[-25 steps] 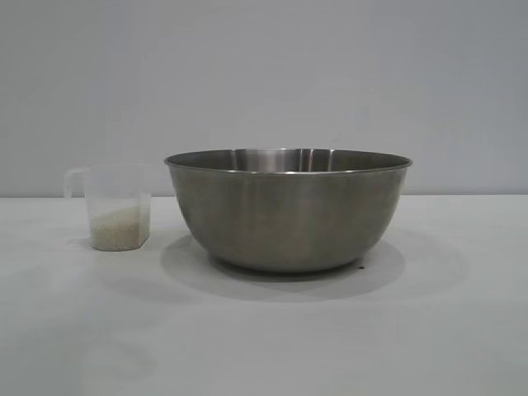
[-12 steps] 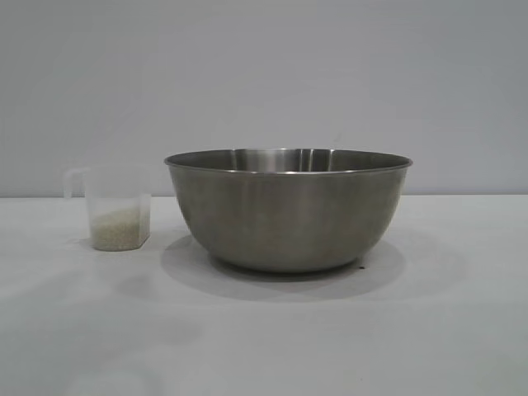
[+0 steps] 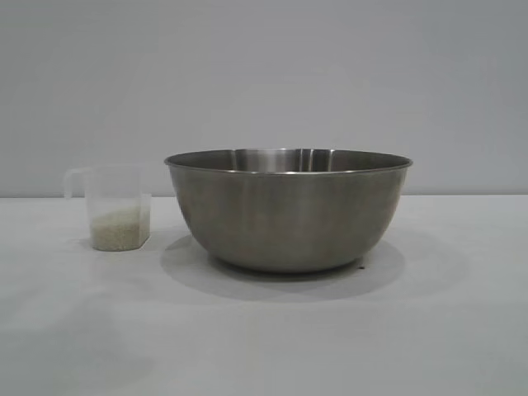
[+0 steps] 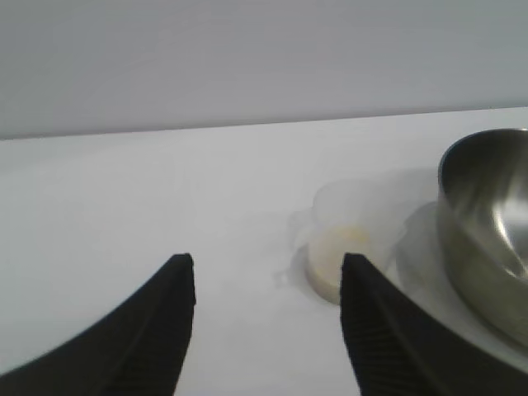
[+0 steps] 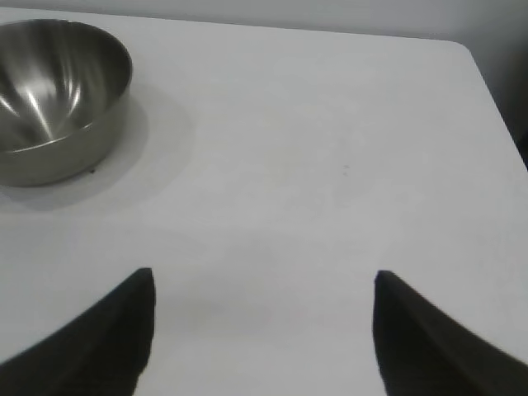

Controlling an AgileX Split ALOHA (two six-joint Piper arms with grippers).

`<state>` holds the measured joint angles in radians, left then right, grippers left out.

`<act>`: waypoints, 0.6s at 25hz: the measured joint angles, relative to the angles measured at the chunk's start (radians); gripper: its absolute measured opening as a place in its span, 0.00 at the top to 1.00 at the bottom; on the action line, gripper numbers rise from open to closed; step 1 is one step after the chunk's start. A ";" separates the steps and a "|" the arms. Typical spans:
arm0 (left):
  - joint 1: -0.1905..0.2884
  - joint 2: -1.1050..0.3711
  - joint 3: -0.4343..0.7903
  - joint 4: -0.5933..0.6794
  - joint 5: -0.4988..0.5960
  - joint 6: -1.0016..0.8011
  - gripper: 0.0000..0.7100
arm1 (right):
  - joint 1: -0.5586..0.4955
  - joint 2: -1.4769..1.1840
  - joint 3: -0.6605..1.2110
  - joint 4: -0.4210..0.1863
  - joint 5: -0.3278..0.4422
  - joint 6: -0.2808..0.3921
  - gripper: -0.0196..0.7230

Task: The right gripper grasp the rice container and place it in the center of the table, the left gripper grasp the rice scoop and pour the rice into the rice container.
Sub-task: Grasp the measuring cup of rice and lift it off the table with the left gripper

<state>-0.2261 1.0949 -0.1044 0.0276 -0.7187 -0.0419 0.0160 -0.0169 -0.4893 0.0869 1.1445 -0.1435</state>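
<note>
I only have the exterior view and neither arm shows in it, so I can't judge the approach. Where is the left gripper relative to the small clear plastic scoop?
Observer: The left gripper is short of the small clear plastic rice scoop, its fingers apart with nothing between them.
Operator: Is the big steel bowl empty?
Observer: From the right wrist view, the inside of the large round stainless-steel rice container that shows is bare metal, no grains.
Operator: And the right gripper?
Observer: The right gripper hangs open over the bare white table, well away from the rice container.
</note>
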 joint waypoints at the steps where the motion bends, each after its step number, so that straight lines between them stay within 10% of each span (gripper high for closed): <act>1: 0.000 0.027 0.000 0.026 -0.024 -0.002 0.50 | 0.000 0.000 0.000 0.000 0.000 0.000 0.34; 4: 0.000 0.145 0.000 0.081 -0.110 -0.005 0.67 | 0.000 0.000 0.000 0.000 0.000 0.000 0.34; 9: 0.000 0.433 0.000 0.088 -0.377 -0.005 0.67 | 0.000 0.000 0.000 0.000 0.000 0.000 0.34; 15: -0.002 0.753 -0.067 0.049 -0.416 -0.008 0.61 | 0.000 0.000 0.000 0.000 0.000 0.000 0.34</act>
<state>-0.2282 1.8480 -0.1710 0.0767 -1.1346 -0.0498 0.0160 -0.0169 -0.4893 0.0869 1.1445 -0.1435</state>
